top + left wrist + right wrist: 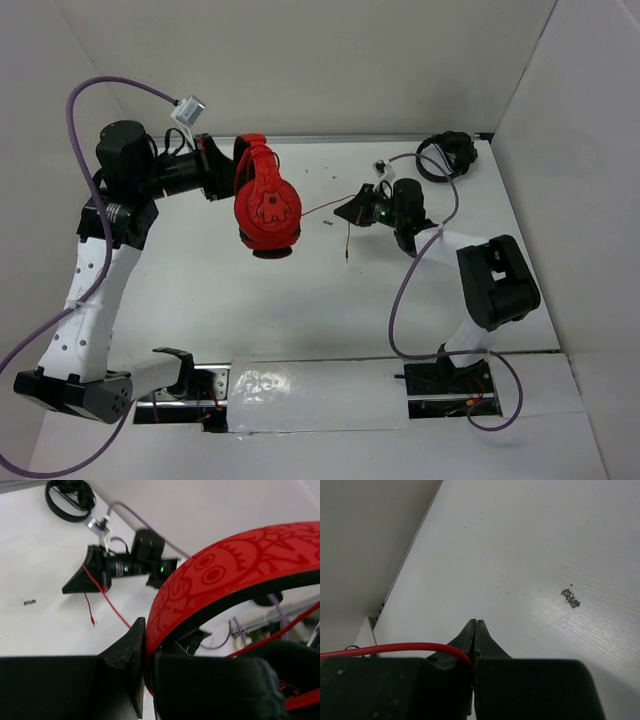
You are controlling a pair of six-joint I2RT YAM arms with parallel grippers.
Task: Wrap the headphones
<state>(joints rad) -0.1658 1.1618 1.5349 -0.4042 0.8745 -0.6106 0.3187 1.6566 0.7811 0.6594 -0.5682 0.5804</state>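
Both pairs of jaws are closed: the left gripper [228, 168] clamps the headband [225, 565] of the red headphones [267, 208], which seem to hang above the table [200, 290]. The right gripper [352, 208], just right of the red headphones, pinches their thin red cable [395, 646]. Black headphones [446, 155] lie well to the right of the red ones, farther back.

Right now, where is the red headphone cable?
In the top view, the red cable runs from the red headphones at centre-left rightward to the right gripper, which pinches it; its loose end trails nearward from there.
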